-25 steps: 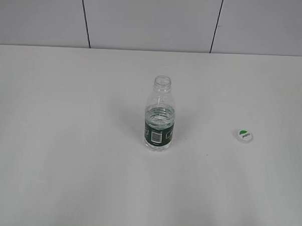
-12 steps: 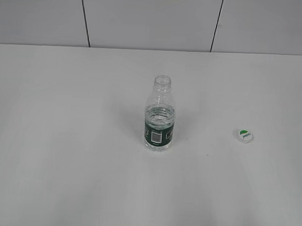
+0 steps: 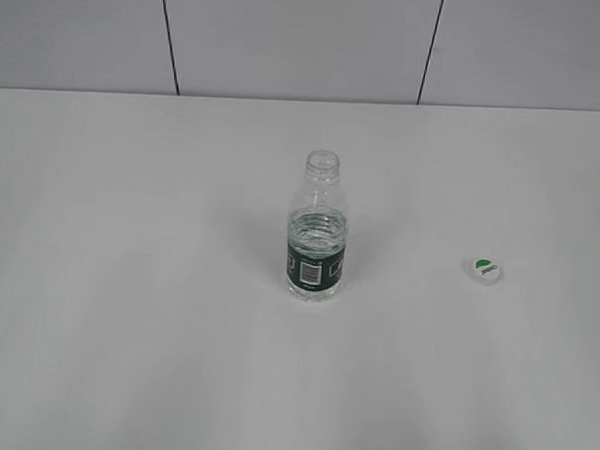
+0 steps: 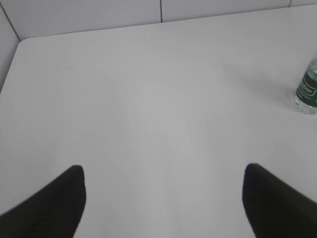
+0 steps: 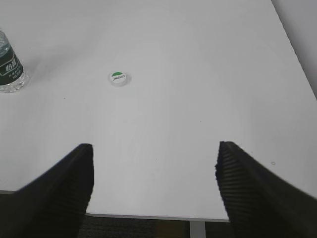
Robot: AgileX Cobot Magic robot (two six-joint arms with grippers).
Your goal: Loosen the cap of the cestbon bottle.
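The cestbon bottle (image 3: 318,233) stands upright in the middle of the white table, its neck bare and its green label band facing me; it also shows at the right edge of the left wrist view (image 4: 307,89) and the left edge of the right wrist view (image 5: 9,67). The white cap (image 3: 486,270) with its green half-circle lies flat on the table to the bottle's right, apart from it, also seen as the cap (image 5: 118,78). My left gripper (image 4: 163,171) is open over bare table, far from the bottle. My right gripper (image 5: 154,148) is open at the table's near edge, well short of the cap. Neither arm appears in the exterior view.
The white table (image 3: 128,277) runs back to a panelled wall (image 3: 288,35). Its front edge (image 5: 148,215) and a table leg show under my right gripper. The table's right edge (image 5: 292,44) lies beyond the cap.
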